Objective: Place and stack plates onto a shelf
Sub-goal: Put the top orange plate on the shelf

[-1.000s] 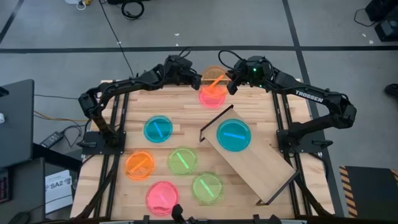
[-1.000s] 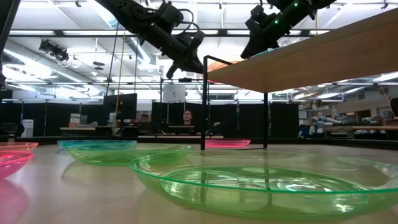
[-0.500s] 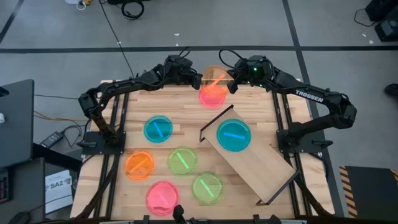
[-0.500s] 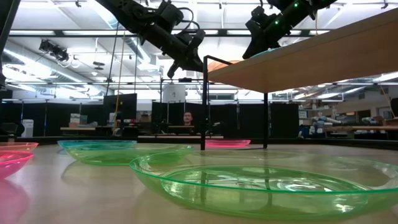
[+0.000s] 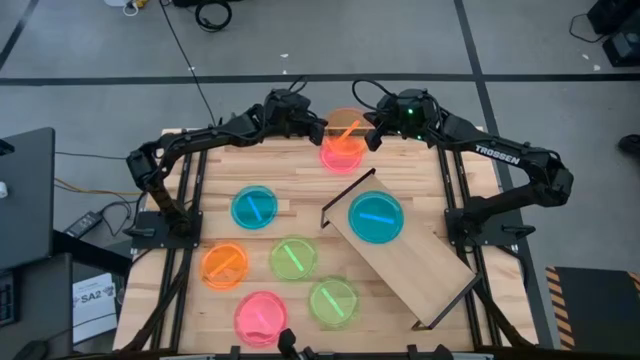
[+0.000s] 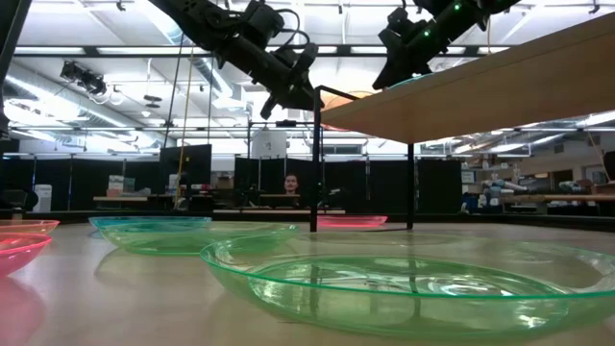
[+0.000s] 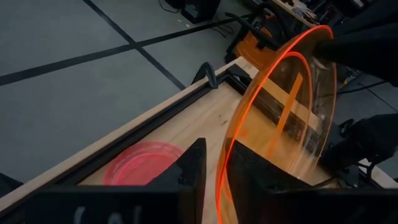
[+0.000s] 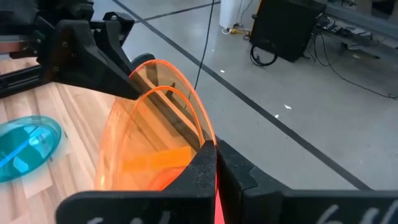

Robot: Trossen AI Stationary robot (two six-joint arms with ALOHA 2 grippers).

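Observation:
A translucent orange plate (image 5: pixel 345 124) hangs in the air over the table's far edge, between both grippers and above a pink plate (image 5: pixel 343 154) lying flat on the table. My left gripper (image 5: pixel 320 127) is opening at the orange plate's left side, my right gripper (image 5: pixel 370 133) is shut on its right side. The shelf (image 5: pixel 420 265), a light-wood plank on a black wire frame, stands slantwise at the right and carries a blue plate (image 5: pixel 376 218). My left gripper (image 7: pixel 214 152) has let go of the orange plate's rim (image 7: pixel 222 163), which is still between its two parted fingers, coming level from the table's left. The plate is lifted clear and stands tilted. My right gripper (image 8: pixel 216 149) pinches the opposite rim (image 8: pixel 208 138) between its two fingers, coming from the table's right.
On the slatted tabletop lie a blue plate (image 5: pixel 254 207), an orange plate (image 5: pixel 224 265), two green plates (image 5: pixel 293 258) (image 5: pixel 333 300) and a pink plate (image 5: pixel 260 318). The shelf's wire frame (image 6: pixel 314 159) rises near the table's middle. A person (image 6: pixel 289 182) sits in the room beyond.

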